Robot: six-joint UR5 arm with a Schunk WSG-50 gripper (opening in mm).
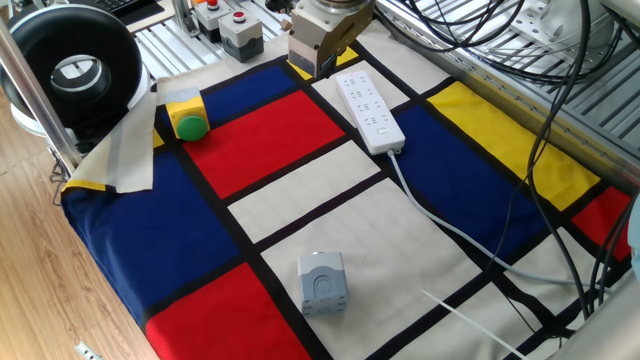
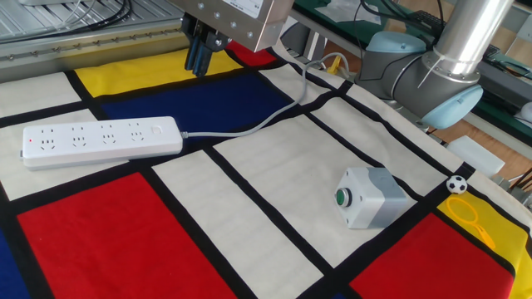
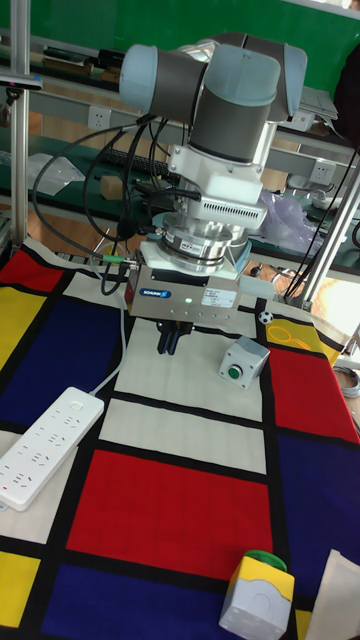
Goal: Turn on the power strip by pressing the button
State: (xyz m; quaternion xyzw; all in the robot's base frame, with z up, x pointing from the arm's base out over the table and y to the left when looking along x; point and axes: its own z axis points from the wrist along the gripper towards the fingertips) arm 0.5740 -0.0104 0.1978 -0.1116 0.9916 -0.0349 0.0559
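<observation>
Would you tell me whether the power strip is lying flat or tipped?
Flat: the power strip lies sockets-up on the cloth, cable trailing away.

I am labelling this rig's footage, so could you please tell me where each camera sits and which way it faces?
One fixed view: high off a table corner, looking down at the power strip; only the gripper shows.
The other fixed view: low at the table's edge, facing the arm's base; the fingers show.
Tall fixed view: in front, facing the whole arm.
All share the strip and the small grey box.
</observation>
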